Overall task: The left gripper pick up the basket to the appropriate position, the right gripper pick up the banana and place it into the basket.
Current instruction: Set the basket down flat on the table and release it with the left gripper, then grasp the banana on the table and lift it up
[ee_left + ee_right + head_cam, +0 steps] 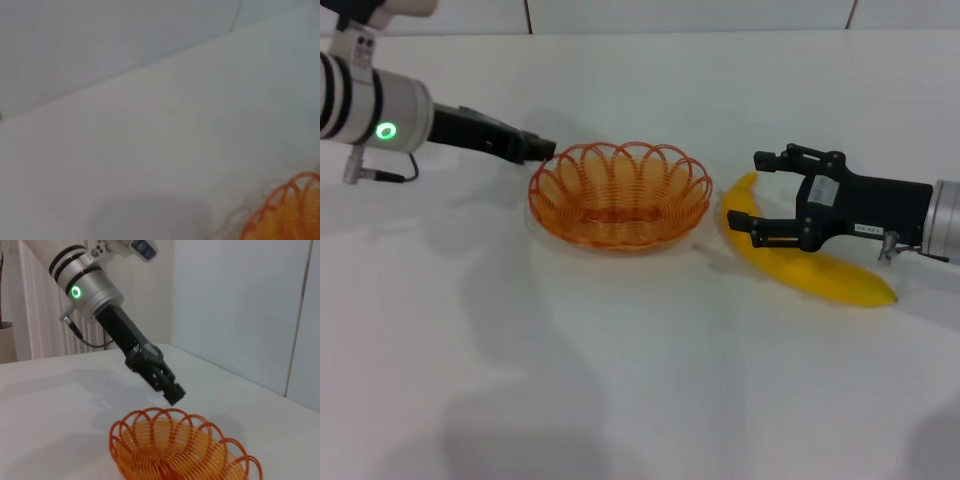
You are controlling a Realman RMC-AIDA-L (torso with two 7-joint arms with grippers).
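The orange wire basket (620, 195) stands on the white table, left of the banana. It also shows in the right wrist view (175, 450), and part of its rim shows in the left wrist view (287, 205). My left gripper (542, 150) is shut and empty, its tip just off the basket's left rim. In the right wrist view, the left gripper (172, 392) hangs slightly above the far rim. The yellow banana (820, 272) lies right of the basket. My right gripper (745, 190) is open, its fingers above the banana.
The white table (620, 380) stretches wide in front of the basket and banana. Its back edge meets a white panelled wall (690, 15). The left arm's silver-white cuff (380, 115) with a green light sits at the far left.
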